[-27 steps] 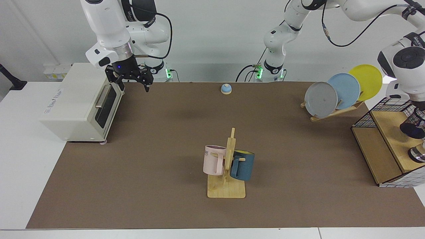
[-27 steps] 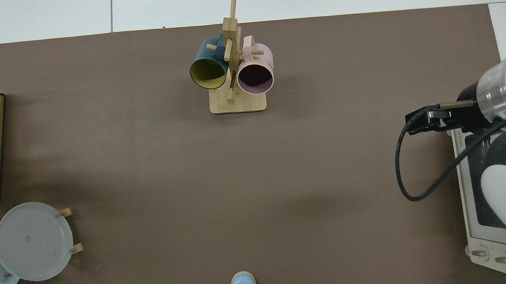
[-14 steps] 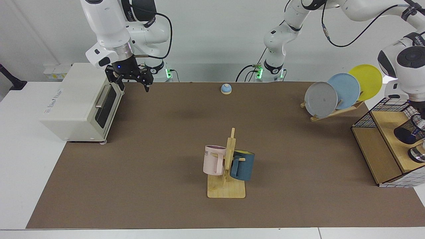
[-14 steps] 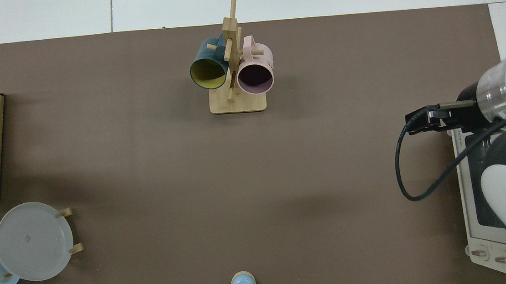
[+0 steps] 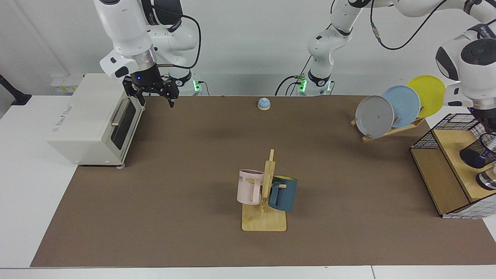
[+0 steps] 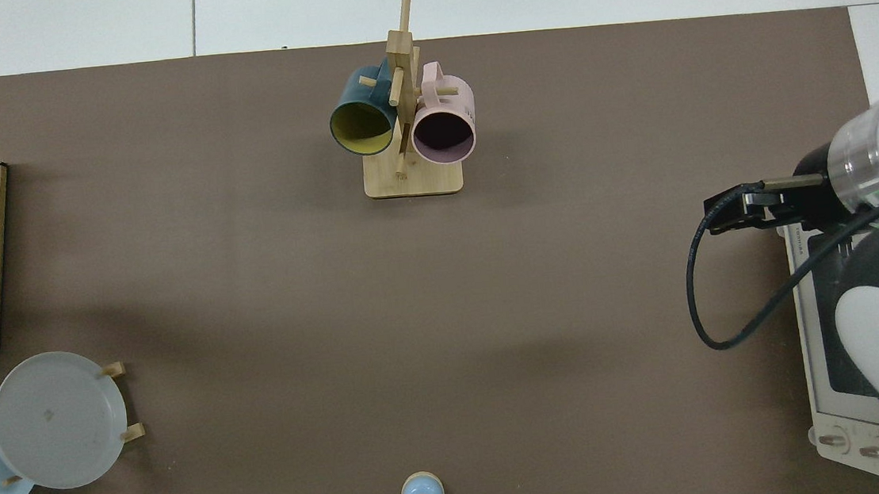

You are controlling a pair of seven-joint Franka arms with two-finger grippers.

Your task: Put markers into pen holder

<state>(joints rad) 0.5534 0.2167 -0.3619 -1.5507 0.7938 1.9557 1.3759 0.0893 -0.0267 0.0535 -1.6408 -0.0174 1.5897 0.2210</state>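
Observation:
The pen holder (image 5: 477, 155), a black mesh cup with a dark base, stands on the wooden shelf (image 5: 457, 155) at the far right of the facing view. A white and blue bit of the marker (image 5: 492, 144) shows at its rim, cut by the frame edge. My left gripper (image 5: 489, 127) hangs just above the cup, mostly out of frame. My right gripper (image 5: 153, 95) waits open and empty beside the toaster oven; in the top view the right gripper (image 6: 746, 208) sits at the right. The cup and marker are outside the top view.
A white toaster oven (image 5: 93, 120) stands by the right arm. A mug tree (image 5: 265, 193) with a pink and a blue mug stands mid-table. A plate rack (image 5: 399, 106), a small blue bell (image 5: 264, 103) and a silver cylinder (image 5: 489, 180) are also here.
My left arm has risen from over the pen holder, and the cup has shifted a little left and to the front. The right arm has not moved.

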